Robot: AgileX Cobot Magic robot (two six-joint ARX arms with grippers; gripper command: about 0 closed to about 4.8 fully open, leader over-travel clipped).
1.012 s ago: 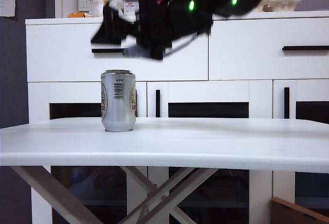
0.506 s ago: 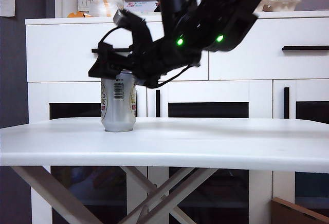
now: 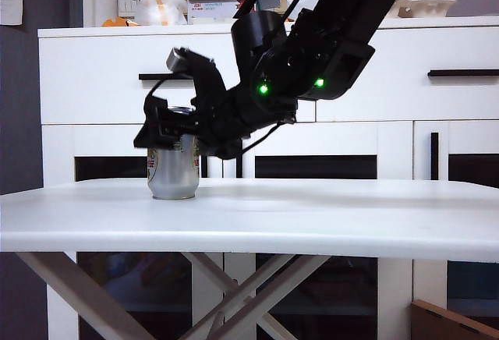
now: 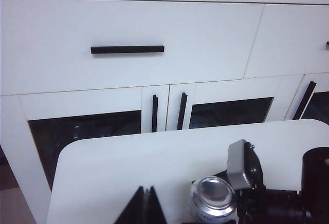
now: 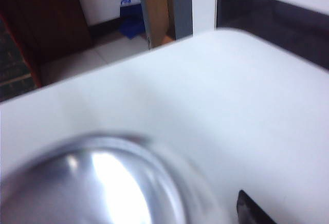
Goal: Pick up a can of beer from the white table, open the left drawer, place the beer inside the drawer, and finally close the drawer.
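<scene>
The silver can of beer (image 3: 173,173) stands upright on the white table (image 3: 327,215), near its left end. My right gripper (image 3: 173,131) reaches in from the upper right and hangs open over the can's upper part, a finger on either side. In the right wrist view the can's top (image 5: 95,183) is a close blur, with one dark fingertip (image 5: 250,212) beside it. My left gripper (image 4: 146,207) is shut and empty, away from the can (image 4: 215,199). The left drawer (image 4: 128,26) is closed, with its black handle (image 4: 127,49) showing.
Behind the table stands the white cabinet (image 3: 234,133). It has a right drawer (image 3: 405,75), dark glass doors with vertical black handles (image 3: 239,157), and clutter on top (image 3: 160,1). The table's rounded front edge (image 3: 249,242) runs across the exterior view.
My right arm has come down from cabinet height to the can, and its open jaws now straddle the can's top. The can has shifted slightly to the left.
</scene>
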